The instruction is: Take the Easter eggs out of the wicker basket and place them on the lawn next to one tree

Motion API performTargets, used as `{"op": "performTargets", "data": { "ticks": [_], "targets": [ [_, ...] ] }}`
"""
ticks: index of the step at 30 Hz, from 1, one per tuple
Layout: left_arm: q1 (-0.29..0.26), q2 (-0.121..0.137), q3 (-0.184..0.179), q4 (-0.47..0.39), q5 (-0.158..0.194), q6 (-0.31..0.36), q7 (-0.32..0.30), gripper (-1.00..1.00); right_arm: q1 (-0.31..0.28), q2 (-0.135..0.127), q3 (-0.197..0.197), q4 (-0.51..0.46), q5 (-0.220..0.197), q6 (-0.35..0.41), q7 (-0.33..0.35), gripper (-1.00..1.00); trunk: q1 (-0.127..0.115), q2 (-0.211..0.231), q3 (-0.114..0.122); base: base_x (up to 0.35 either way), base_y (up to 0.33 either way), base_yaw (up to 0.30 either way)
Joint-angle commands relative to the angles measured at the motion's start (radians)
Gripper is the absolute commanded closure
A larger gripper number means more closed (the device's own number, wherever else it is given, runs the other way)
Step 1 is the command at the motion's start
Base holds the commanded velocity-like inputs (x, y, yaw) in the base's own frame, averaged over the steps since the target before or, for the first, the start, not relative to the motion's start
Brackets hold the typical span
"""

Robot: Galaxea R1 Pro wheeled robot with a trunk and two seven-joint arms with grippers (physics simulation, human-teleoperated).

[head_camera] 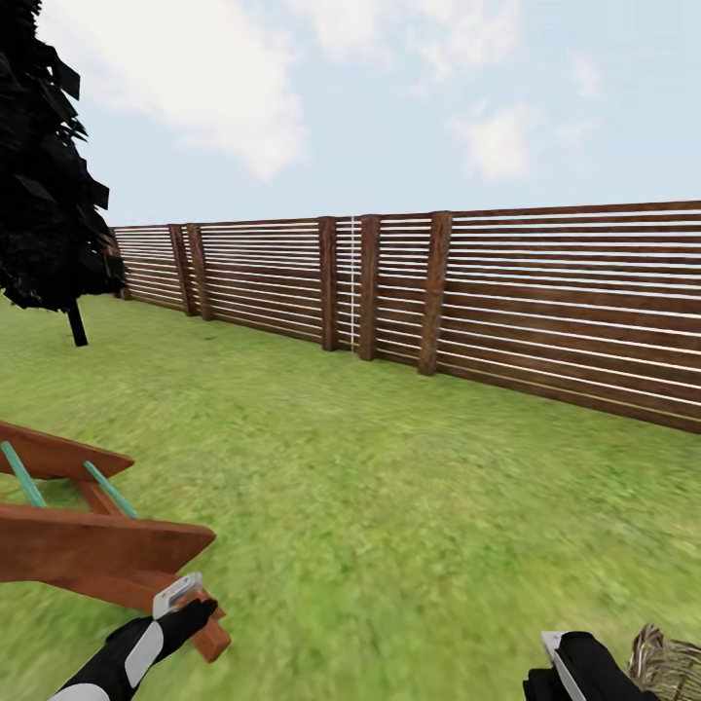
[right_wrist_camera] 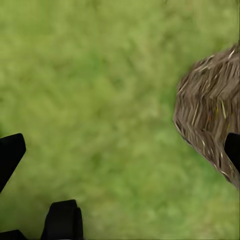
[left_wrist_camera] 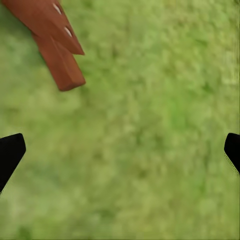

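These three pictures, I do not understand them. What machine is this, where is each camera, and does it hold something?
It is a simulated wheeled robot with two arms, standing on a green grass lawn.

The big picture comes from its head. Far off stands a brown slatted wooden fence, with a near-black conifer at the left. Low in the picture are the left gripper, beside a red-brown wooden frame with teal rungs, and the right gripper, beside a brown wicker basket.

The other two cameras sit on the wrists, looking along the black fingers. The left one sees grass and the frame's end; the right one sees the basket's woven wall.

Both grippers are open and hold nothing.
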Motion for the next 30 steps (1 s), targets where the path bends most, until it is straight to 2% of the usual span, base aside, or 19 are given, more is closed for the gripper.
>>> {"op": "performTargets", "data": {
  "ticks": [1, 8, 25, 30],
  "targets": [
    [0.0, 0.0, 0.007, -0.001, 0.004, 0.007, -0.004, -1.0, 0.0, 0.0, -0.003, -0.002, 0.005, 0.005, 0.004, -1.0, 0.0, 0.0, -0.001, 0.311, 0.118, 0.0],
    [0.0, -0.013, 0.007, -0.001, 0.003, 0.007, -0.004, -1.0, 0.0, 0.002, -0.001, -0.002, 0.001, 0.006, 0.006, -1.0, 0.0, 0.0, 0.001, 0.224, 0.04, -0.04],
    [0.0, -0.015, 0.007, 0.0, 0.004, 0.007, -0.004, -1.0, 0.0, 0.006, 0.0, -0.002, 0.012, 0.006, 0.003, -1.0, 0.0, 0.0, 0.016, 0.009, 0.002, -0.24],
    [0.0, -0.015, 0.007, 0.0, 0.003, 0.007, -0.004, -1.0, 0.0, 0.006, 0.0, -0.002, 0.012, 0.006, 0.002, -1.0, 0.0, 0.0, 0.018, 0.226, 0.139, -0.096]
  ]
}}
